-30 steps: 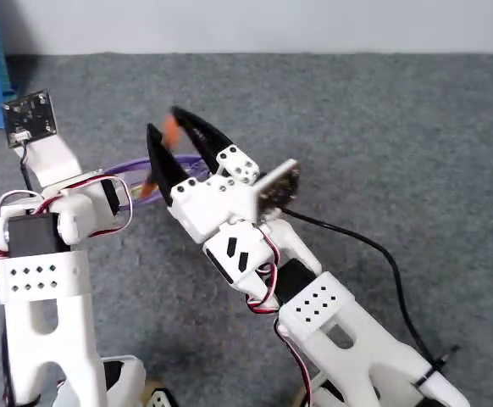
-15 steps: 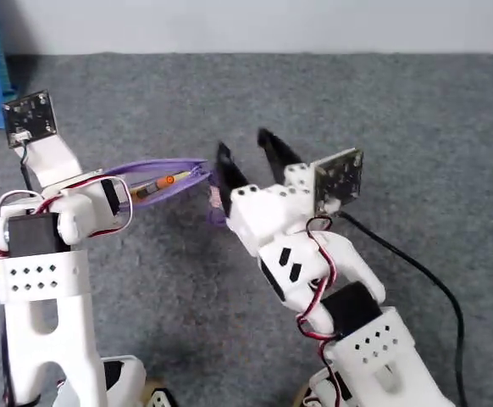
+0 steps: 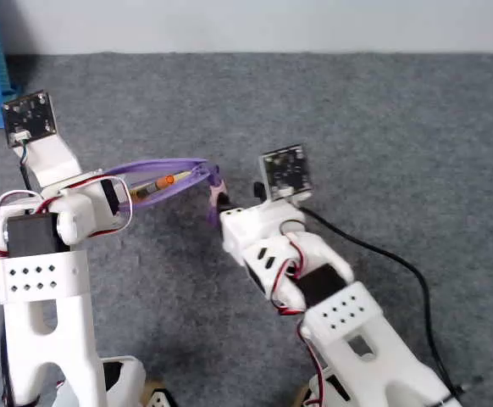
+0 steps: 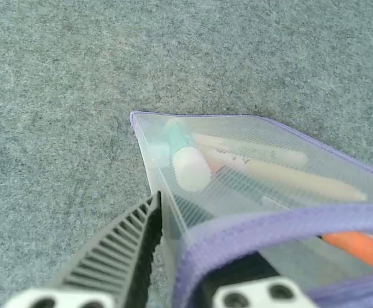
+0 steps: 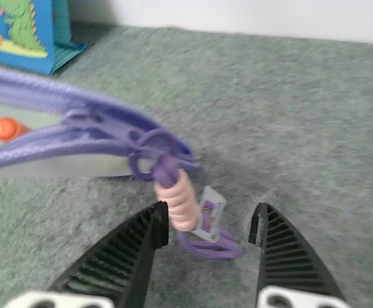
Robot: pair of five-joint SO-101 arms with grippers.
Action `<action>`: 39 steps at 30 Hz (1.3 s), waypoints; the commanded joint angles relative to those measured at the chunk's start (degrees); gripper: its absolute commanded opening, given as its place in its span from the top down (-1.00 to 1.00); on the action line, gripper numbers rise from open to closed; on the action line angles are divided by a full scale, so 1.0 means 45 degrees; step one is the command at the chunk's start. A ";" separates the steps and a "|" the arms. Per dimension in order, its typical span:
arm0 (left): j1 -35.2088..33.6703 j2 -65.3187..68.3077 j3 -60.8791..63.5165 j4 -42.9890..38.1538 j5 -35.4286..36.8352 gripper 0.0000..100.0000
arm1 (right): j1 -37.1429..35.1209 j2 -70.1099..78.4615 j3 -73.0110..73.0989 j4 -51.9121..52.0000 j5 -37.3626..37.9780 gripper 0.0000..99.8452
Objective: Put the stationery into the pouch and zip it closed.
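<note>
The pouch point(image 3: 163, 180) sits left of centre above the grey surface point(image 3: 382, 127), held up by the left hand with its purple mouth gaping. The left hand point(image 4: 174, 224) is clamped on the pouch's left end, pinching the clear wall just under the zip tape. Stationery's in there: pale pens point(image 4: 270, 170), a green-capped stick point(image 4: 186, 160) and an orange pen point(image 3: 157, 184) lying up near the opening.

Over at the right end, the right hand point(image 5: 210, 215) hangs with its jaws spread wide, straddling the zipper pull point(image 5: 157, 163) and the pink charm point(image 5: 180, 205) dangling off it. One finger is right beside the charm; I cannot tell whether it touches.

Now, this pouch looks feather-light and floppy: thin see-through film that will likely crumple and slide rather than resist. The anchor on the left end matters. The charm is probably soft and swingy, a poor handle; the better bite looks like the stiff purple pull itself, close to the slider. Small target, likely slick. To close, the drag should run left along the tape, towards the held end.
</note>
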 commanded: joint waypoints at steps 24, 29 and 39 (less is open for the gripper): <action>-0.0098 -0.0039 0.0107 0.0020 -0.0176 0.97 | 0.1006 0.0654 0.0586 -0.2256 0.0664 0.98; -0.0098 -0.0020 0.0127 -0.0664 -0.0332 0.97 | 0.1006 -0.2745 0.1192 0.1260 0.1719 0.98; 0.0821 0.0078 0.0127 -0.2716 -0.1915 0.97 | -0.0987 -0.8860 0.1426 0.7902 0.3067 0.98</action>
